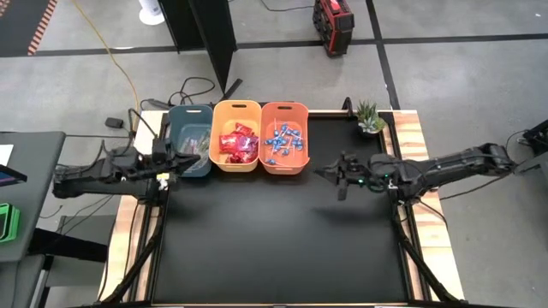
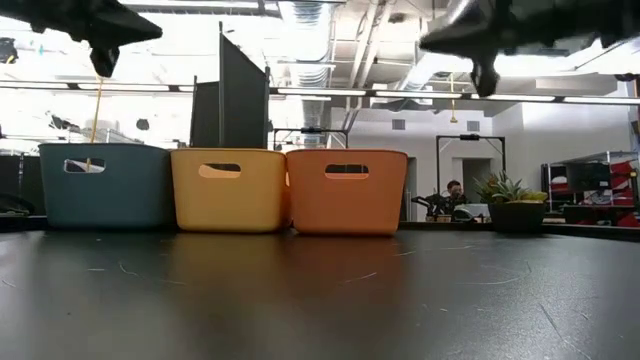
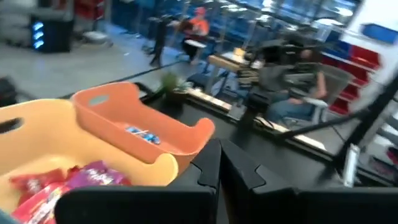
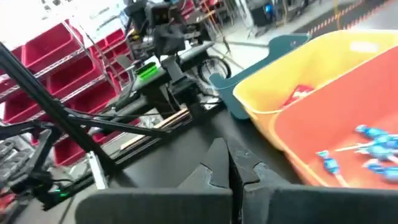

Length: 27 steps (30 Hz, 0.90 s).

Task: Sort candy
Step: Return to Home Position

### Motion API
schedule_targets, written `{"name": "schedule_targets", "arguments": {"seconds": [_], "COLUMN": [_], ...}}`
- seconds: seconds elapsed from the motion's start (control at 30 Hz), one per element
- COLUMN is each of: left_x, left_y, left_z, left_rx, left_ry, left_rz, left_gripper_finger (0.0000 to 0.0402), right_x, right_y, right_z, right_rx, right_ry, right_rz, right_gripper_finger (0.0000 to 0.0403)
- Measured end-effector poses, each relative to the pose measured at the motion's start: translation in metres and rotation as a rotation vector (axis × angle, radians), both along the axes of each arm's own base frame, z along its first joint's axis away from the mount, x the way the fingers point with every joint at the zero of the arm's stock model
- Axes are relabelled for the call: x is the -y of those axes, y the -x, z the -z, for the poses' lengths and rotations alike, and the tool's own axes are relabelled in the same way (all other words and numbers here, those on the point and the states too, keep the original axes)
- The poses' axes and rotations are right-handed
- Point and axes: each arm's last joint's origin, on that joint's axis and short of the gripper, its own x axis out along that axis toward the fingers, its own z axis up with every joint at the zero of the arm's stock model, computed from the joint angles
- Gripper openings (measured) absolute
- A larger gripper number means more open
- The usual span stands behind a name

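The candy point(image 1: 240, 147) lay sorted at the worktop's point(image 1: 274, 248) 12 o'clock edge, one kind per bin: red packets point(image 1: 233, 141) in the yellow bin point(image 1: 235, 109), blue lollipops point(image 1: 285, 143) in the orange bin point(image 1: 285, 109), sticks pointing all ways. The left end effector point(image 1: 168, 162) at 9 o'clock and right end effector point(image 1: 342, 178) at 3 o'clock moved clenched, empty, still at work.

The shiny red and magenta square packets point(image 1: 238, 144) lie heaped and overlapping in the yellow bin point(image 1: 235, 106), the middle of three bins standing side by side. The blue-wrapped lollipops point(image 1: 285, 142) on white sticks lie scattered at crossed angles in the orange bin point(image 1: 286, 106). In the blue bin point(image 1: 189, 110), thin pale stick packets point(image 1: 202, 145) lie against the wall nearest the yellow bin, too small to make out in detail
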Motion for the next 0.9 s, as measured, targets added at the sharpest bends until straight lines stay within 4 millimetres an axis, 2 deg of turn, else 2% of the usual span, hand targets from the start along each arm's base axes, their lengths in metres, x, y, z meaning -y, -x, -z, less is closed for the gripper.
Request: {"name": "schedule_targets", "arguments": {"seconds": [0.17,0.37,0.57,0.63,0.7,0.9], "left_x": [0.004,0.008,0.012,0.014,0.016,0.024], "left_y": [-0.002,-0.022,-0.028,-0.029,-0.029,-0.027], "left_z": [0.018,0.063,0.097,0.104,0.108,0.107], "left_rx": [0.071,0.063,0.011,-0.027,-0.056,-0.049], "left_ry": [-0.109,-0.237,-0.299,-0.314,-0.332,-0.303], "left_rz": [0.157,0.275,0.336,0.339,0.345,0.318], "left_gripper_finger": [0.0001,0.0001,0.0001,0.0000,0.0000,0.0000], "right_x": [0.013,0.024,0.022,0.019,0.015,0.004], "right_y": [0.013,0.023,0.042,0.048,0.048,0.051], "right_z": [0.026,0.052,0.078,0.091,0.095,0.090], "right_rx": [-0.019,0.062,0.119,0.093,0.056,0.098], "right_ry": [0.143,0.328,0.506,0.540,0.565,0.612], "right_rz": [0.028,-0.103,-0.135,-0.160,-0.201,-0.236], "right_gripper_finger": [0.0000,0.0000,0.0000,0.0000,0.0000,0.0000]}}
